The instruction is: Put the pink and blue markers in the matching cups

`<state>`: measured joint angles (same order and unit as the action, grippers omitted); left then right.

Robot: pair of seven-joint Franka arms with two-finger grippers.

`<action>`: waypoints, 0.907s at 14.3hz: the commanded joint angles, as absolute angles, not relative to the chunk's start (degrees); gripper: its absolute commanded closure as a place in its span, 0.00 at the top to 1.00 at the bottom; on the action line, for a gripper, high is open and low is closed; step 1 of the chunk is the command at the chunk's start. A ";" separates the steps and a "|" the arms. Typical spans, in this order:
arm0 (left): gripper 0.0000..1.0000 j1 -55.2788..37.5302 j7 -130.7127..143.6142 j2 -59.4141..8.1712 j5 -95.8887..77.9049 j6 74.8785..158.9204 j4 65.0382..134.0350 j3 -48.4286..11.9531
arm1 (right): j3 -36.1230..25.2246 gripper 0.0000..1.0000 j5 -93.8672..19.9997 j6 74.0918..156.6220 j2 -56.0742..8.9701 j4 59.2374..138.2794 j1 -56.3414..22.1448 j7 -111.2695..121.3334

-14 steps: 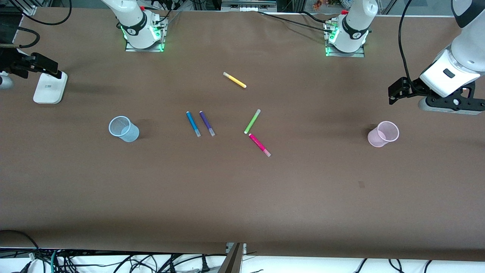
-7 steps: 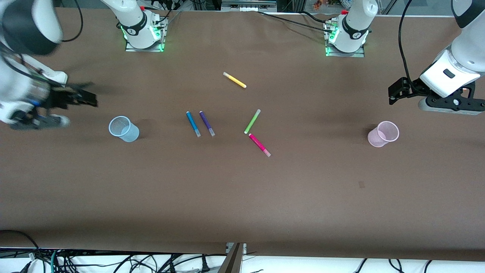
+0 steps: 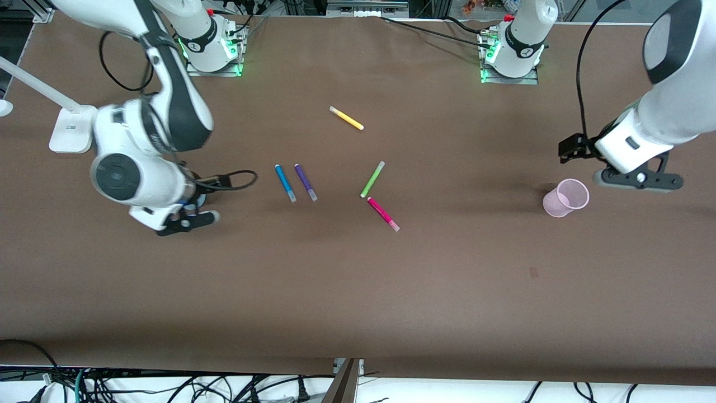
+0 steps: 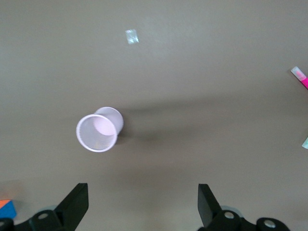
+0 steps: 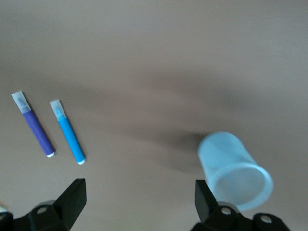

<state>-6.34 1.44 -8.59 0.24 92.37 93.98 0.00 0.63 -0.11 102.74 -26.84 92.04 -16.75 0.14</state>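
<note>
Right gripper (image 5: 137, 204) over blue cup (image 5: 236, 172), left gripper (image 4: 143, 207) beside pink cup (image 4: 99, 130).

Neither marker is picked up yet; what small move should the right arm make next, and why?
Probably shift the right gripper sideways from over the blue cup toward the blue marker, then descend. Its jaws are open and empty, and that marker lies flat beside the purple marker. The left gripper hovers open near the pink cup.

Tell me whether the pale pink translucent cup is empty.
Empty: the left wrist view looks into the pale pink translucent plastic cup, showing only its bare bottom.
</note>
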 commanded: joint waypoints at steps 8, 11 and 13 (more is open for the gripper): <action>1.00 -15.01 34.50 -26.70 -12.39 109.14 89.13 -0.18 | 0.18 1.00 -0.62 116.19 -39.11 93.52 -27.59 -2.62; 1.00 -20.81 46.10 -34.08 -12.48 113.63 84.74 -0.18 | 0.18 1.00 -0.53 118.29 -40.25 93.52 -28.74 -5.36; 1.00 -25.90 54.54 -37.95 -12.13 116.96 83.33 -0.09 | 0.18 1.00 -0.53 119.53 -40.86 93.52 -29.00 -5.45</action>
